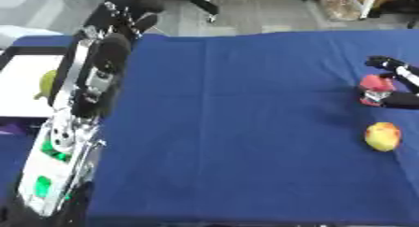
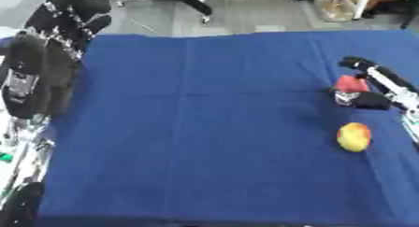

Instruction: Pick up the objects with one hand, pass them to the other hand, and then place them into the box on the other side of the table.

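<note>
Yellow-green fruit [image 1: 47,82] in white box [image 1: 20,88], we see it in left eye only, right hand [image 2: 370,88] open round red object [image 2: 353,84], left hand [image 2: 72,13] raised, grip we cannot tell.

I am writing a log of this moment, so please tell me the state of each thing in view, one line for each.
Right hand: at the table's right edge, fingers spread open round a red object.
Red object: between the right hand's open fingers.
Yellow-red fruit: lying free on the blue tablecloth, apart from the hand.
Left hand: raised at the far left, holding nothing; fingers unclear.
White box: left of the table, a yellow-green item inside.
</note>
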